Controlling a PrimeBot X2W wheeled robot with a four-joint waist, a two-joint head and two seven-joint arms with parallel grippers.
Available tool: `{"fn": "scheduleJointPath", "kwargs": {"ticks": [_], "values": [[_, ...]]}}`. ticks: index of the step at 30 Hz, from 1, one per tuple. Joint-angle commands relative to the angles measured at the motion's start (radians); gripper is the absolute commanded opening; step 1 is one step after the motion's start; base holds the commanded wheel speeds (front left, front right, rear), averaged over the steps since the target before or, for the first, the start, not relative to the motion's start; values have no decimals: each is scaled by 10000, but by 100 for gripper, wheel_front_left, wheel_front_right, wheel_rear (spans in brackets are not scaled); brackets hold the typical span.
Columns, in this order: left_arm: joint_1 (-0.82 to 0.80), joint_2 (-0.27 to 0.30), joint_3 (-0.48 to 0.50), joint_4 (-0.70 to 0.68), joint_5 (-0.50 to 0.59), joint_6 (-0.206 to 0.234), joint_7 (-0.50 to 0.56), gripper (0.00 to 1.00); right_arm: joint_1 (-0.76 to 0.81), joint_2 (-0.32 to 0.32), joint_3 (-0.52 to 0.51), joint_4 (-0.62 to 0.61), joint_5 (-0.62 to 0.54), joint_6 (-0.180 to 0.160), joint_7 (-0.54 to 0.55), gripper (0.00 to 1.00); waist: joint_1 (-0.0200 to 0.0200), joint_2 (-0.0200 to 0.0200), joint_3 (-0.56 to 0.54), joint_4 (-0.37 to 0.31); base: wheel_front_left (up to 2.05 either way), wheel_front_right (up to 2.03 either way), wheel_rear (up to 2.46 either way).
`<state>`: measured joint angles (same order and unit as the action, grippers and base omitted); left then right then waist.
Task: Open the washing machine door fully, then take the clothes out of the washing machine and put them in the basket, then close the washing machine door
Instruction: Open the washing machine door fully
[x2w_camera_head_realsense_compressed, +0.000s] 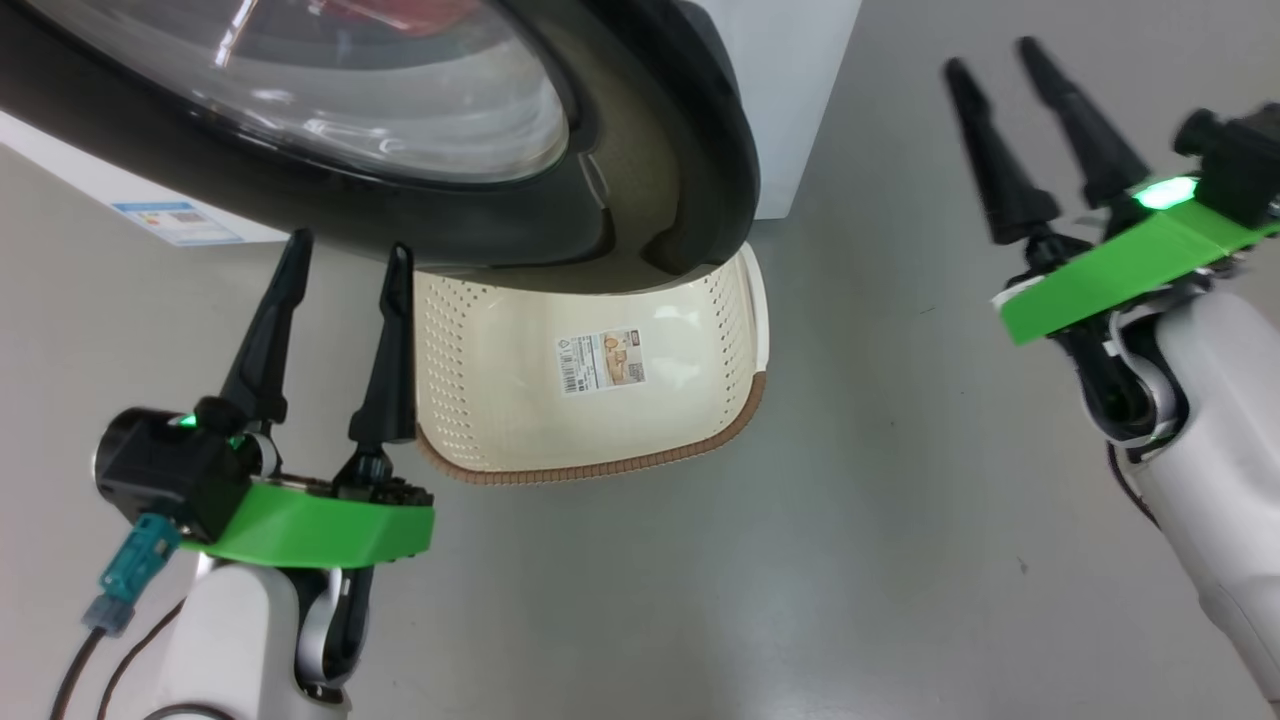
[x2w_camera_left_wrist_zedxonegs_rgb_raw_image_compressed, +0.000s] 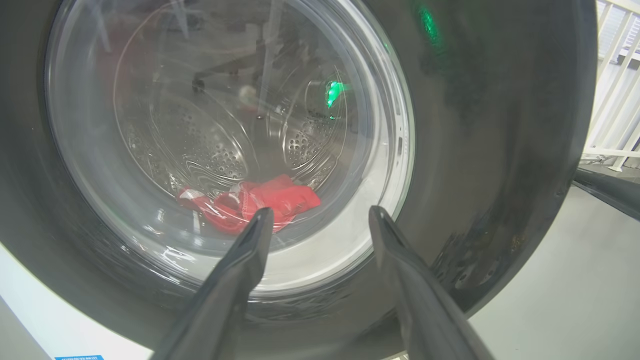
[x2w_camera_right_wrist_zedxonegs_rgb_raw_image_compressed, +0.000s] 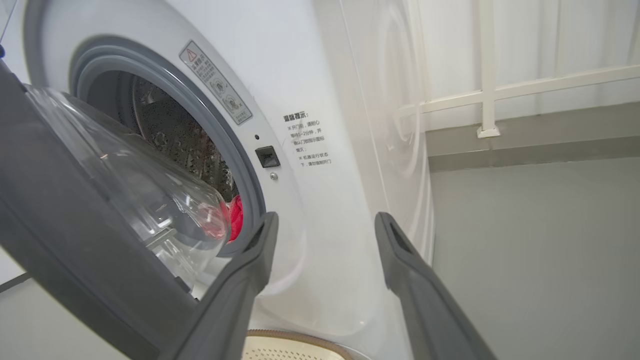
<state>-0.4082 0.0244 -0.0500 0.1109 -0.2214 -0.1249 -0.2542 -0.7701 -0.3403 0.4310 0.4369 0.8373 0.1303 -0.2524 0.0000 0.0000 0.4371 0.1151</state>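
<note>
The left tool (x2w_camera_head_realsense_compressed: 350, 242) and right tool (x2w_camera_head_realsense_compressed: 992, 55) gape empty, so the right should sweep the seemingly half-open door (x2w_camera_head_realsense_compressed: 700, 130) wide, clearing the basket (x2w_camera_head_realsense_compressed: 480, 400) below.

I see the washing machine door (x2w_camera_head_realsense_compressed: 700, 140) ajar at upper left. Red clothes (x2w_camera_left_wrist_zedxonegs_rgb_raw_image_compressed: 280, 197) lie low in the washing machine (x2w_camera_right_wrist_zedxonegs_rgb_raw_image_compressed: 320, 65) drum. The cream basket (x2w_camera_head_realsense_compressed: 600, 468) sits mid-frame, under the door.

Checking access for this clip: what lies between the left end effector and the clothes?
The washing machine door: in the left wrist view its glass window stands between the left end effector and the red clothes.
</note>
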Motion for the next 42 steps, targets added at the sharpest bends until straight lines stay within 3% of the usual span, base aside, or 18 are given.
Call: {"fn": "scheduleJointPath", "kwargs": {"ticks": [1, 8, 15, 26, 42], "values": [[148, 258, 379, -219, -10, -18, -76, 100, 552, 303, -812, -462, -1007, 4, -84, 100, 0, 0, -41, -65, 0, 0, 0], [217, 258, 431, -219, -15, -20, -76, 100, 2545, 1780, -2944, -2171, -4464, 4, -91, 100, 0, 0, -147, -153, 0, 0, 0], [284, 258, 411, -250, 45, -24, -76, 100, 3848, 2596, -3682, -3608, -6139, 4, -92, 100, 0, 0, -273, -232, 0, 0, 0], [477, 258, 396, -261, 83, -32, -76, 100, 5027, 2846, -4091, -4652, -6593, 4, -92, 100, 0, 0, -385, -196, 0, 0, 0], [524, 258, 426, -293, 149, -43, -76, 100, 5294, 2898, -3996, -4700, -6291, 4, -93, 100, 0, 0, -379, -236, 0, 0, 0]]}}
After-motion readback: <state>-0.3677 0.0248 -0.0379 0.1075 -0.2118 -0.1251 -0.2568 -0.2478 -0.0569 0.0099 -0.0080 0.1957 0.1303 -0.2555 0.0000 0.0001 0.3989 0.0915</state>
